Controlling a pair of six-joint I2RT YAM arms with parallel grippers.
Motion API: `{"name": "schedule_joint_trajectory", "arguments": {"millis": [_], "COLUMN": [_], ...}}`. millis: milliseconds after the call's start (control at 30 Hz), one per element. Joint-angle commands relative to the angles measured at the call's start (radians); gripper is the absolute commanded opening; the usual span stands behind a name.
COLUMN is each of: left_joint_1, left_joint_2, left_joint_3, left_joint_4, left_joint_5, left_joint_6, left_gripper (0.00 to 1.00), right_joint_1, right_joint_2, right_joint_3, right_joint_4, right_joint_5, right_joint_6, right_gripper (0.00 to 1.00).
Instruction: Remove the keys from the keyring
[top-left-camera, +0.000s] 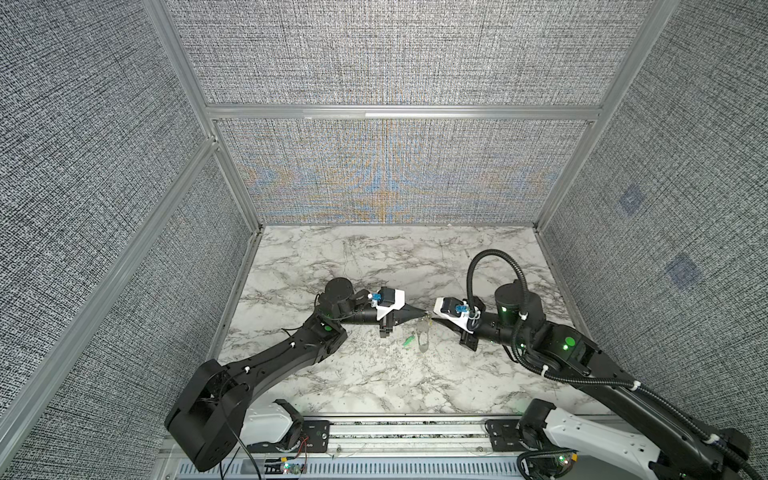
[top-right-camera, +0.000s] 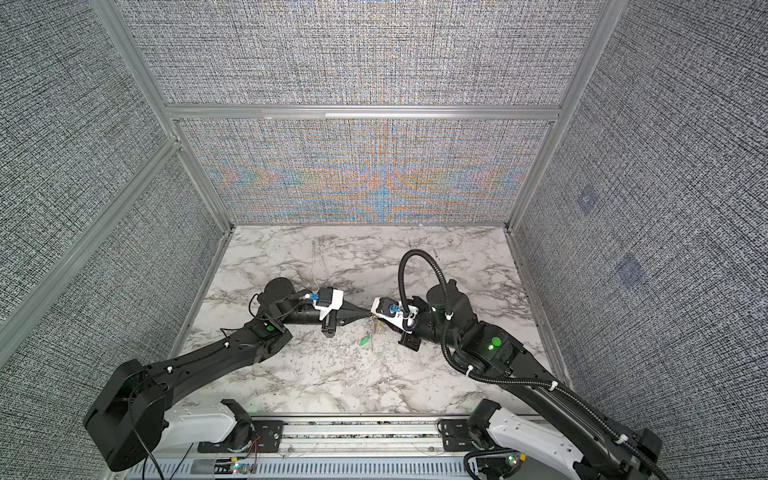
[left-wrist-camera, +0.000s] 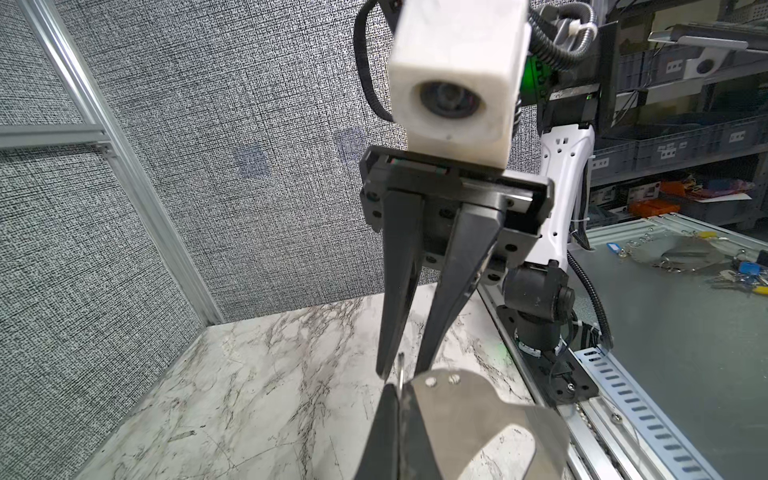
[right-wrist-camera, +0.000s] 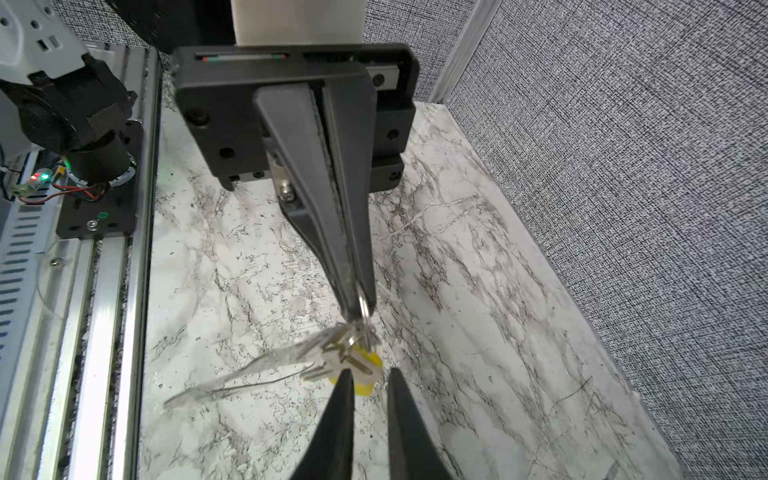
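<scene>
**Left gripper pinches the ring, bunch dangles between the two grippers**

Top views: left gripper (top-left-camera: 424, 313) and right gripper (top-left-camera: 434, 320) meet almost tip to tip above mid counter (top-left-camera: 332, 374). The keyring (top-left-camera: 423, 338), a silvery flat oblong, hangs under the tips with its long axis pointing toward the near edge. Green tag (top-left-camera: 408, 341) sits just beside it, tilted diagonally. Both top views agree; the green tag (top-right-camera: 364, 340) is clear, the keyring too faint to place.

Left wrist: left gripper (left-wrist-camera: 395, 388) has its jaws together, with a thin split ring (left-wrist-camera: 401, 368) sticking out of the tips. The shiny keyring (left-wrist-camera: 457, 415), two small holes at its end, lies right against the fingers. Right gripper (left-wrist-camera: 402, 370) faces the camera, fingers slightly apart, tips either side of the split ring; contact unclear.

Right wrist: left gripper (right-wrist-camera: 359, 309) is clamped on the split ring (right-wrist-camera: 364, 307). Keys (right-wrist-camera: 328, 363) and yellow tag (right-wrist-camera: 372, 362) bunch just under it. Keyring (right-wrist-camera: 232, 380) is blurred, long axis slanting from the bunch toward the rail (right-wrist-camera: 104, 332). Right gripper (right-wrist-camera: 369, 372) has its fingers apart, flanking the yellow tag.
</scene>
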Motion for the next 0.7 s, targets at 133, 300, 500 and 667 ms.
{"name": "schedule_joint_trajectory", "arguments": {"millis": [133, 300, 500, 667], "left_joint_1": [0.001, 0.000, 0.001, 0.001], "left_joint_2": [-0.002, -0.001, 0.001, 0.003], "left_joint_3": [0.004, 0.006, 0.009, 0.012], "left_joint_4": [0.021, 0.014, 0.008, -0.007], "left_joint_5": [0.006, 0.017, 0.028, 0.034], "left_joint_6": [0.010, 0.013, 0.016, 0.023], "left_gripper": [0.00, 0.00, 0.00, 0.00], "right_joint_1": [0.000, 0.001, 0.001, 0.000], "right_joint_2": [0.002, 0.006, 0.013, 0.011], "right_joint_3": [0.010, 0.007, 0.007, 0.002], "right_joint_4": [0.055, 0.064, 0.069, 0.082], "right_joint_5": [-0.043, -0.043, -0.052, -0.057], "right_joint_6": [0.000, 0.000, 0.002, 0.006], "right_gripper": [0.16, 0.15, 0.09, 0.03]}}
